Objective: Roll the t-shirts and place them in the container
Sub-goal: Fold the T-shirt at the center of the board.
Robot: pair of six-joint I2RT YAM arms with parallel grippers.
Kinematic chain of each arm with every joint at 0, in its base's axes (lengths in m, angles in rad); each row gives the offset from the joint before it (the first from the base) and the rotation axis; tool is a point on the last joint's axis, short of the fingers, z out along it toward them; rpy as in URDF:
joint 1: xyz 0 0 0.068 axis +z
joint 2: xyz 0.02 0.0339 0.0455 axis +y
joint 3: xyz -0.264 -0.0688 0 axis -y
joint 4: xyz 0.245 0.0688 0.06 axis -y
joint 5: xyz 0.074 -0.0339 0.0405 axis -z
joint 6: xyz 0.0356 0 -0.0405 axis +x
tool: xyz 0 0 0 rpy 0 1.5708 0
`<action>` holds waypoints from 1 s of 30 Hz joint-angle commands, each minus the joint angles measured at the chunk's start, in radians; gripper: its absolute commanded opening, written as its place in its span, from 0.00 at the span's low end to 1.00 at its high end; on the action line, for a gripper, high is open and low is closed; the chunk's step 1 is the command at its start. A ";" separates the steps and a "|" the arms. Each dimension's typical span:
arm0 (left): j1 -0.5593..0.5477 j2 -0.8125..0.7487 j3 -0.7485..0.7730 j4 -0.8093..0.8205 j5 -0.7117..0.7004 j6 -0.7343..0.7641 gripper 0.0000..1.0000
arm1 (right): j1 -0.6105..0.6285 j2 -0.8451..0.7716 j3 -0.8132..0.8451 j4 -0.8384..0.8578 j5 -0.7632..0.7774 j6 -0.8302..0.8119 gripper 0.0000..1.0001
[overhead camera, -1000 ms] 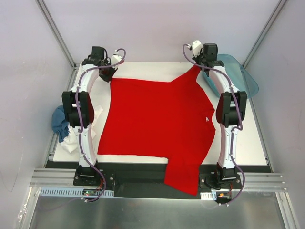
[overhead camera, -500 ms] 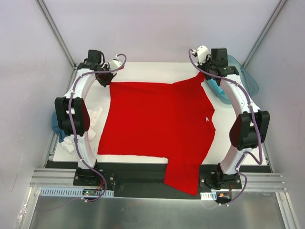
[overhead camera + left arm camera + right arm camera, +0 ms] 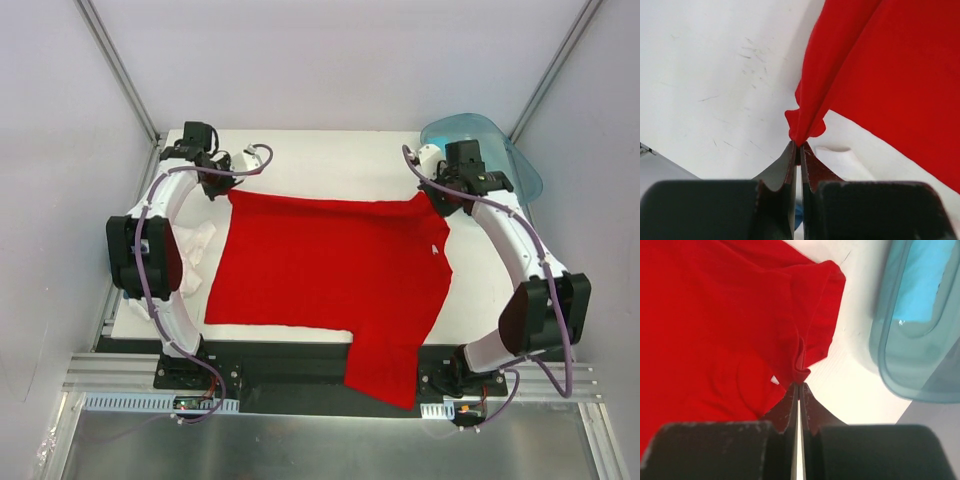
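- Red t-shirt [image 3: 330,265]: lies spread flat across the middle of the table [image 3: 330,148]. The near sleeve [image 3: 385,370] hangs over the near edge.
- Left claw [image 3: 222,188]: closed tight on the far-left corner of the shirt. The left wrist view shows a small pinch of red fabric between the fingertips.
- Right claw [image 3: 437,203]: closed tight on the far-right corner, at the bunched edge of the far sleeve.
- Change 1: over the last second both claws have drawn back toward the arm bases, carrying the far edge of the shirt with them.
- Change 2: the far sleeve pointed out toward the tub [image 3: 520,165] a second ago. It is now pulled in, and the far edge runs nearly straight between the two claws.
- Change 3: the tub, previously half hidden by the right arm, is now exposed at the far-right corner.
- Meaning: the shirt appears to be in the first fold, ahead of any roll. No roll is formed yet.
- Remaining: a crumpled white t-shirt [image 3: 198,240] waits beside the left arm.
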 commanded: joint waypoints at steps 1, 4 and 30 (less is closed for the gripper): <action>0.000 -0.093 -0.075 -0.027 -0.012 0.135 0.00 | 0.003 -0.114 -0.062 -0.104 -0.011 0.014 0.00; 0.002 -0.109 -0.127 -0.033 -0.024 0.173 0.00 | 0.017 -0.160 -0.122 -0.128 -0.015 0.009 0.01; -0.034 -0.236 -0.457 -0.045 -0.131 0.319 0.00 | 0.103 -0.328 -0.332 -0.272 -0.041 -0.080 0.01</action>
